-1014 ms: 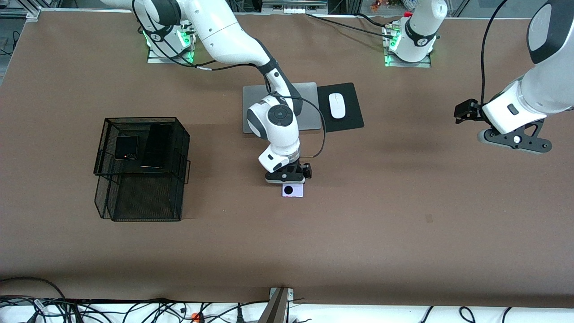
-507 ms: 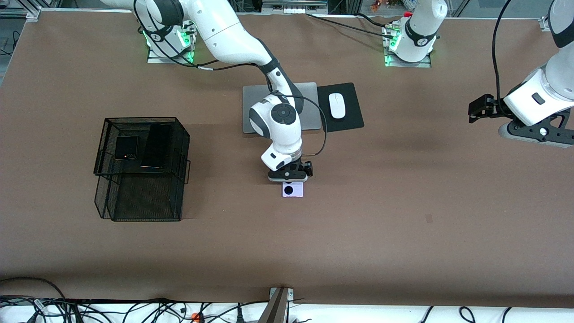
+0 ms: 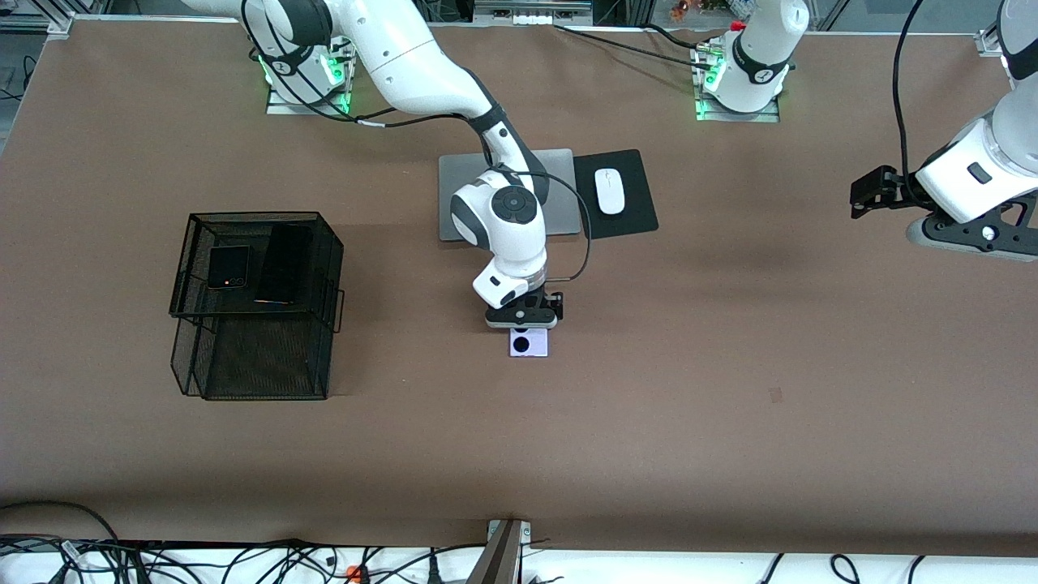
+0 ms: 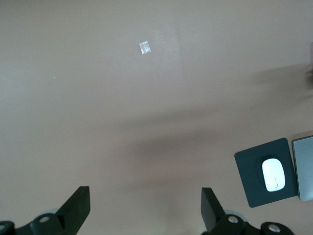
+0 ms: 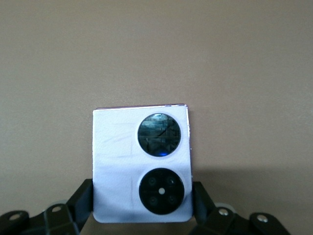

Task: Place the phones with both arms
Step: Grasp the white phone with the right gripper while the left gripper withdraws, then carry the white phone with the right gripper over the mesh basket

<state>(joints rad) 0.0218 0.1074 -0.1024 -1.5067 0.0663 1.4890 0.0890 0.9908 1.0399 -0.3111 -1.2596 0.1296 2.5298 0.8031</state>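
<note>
Grasp setup | right gripper [image 3: 521, 326] low at table centre, fingers [image 5: 83, 198] parted astride lilac-white flip phone [image 5: 141, 164], apparently pinching it | black flip phone [image 3: 228, 267], slab phone [image 3: 281, 264] in mesh basket [image 3: 324, 243], phone's 9 o'clock | left gripper [image 4: 145, 208] waits spread, 3 o'clock, giving room.

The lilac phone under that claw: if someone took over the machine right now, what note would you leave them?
Right claw: down at the table's middle, fingers on either side of the lilac-white flip phone, which lies flat on the table. They have just closed on it.
Left claw: open, empty, up over bare table at the left arm's end, waiting.
Done: the black flip phone and the long black phone lie side by side on the top tier of the black mesh rack.
Left: lift the lilac-white phone, probably carry it to the rack too.
</note>
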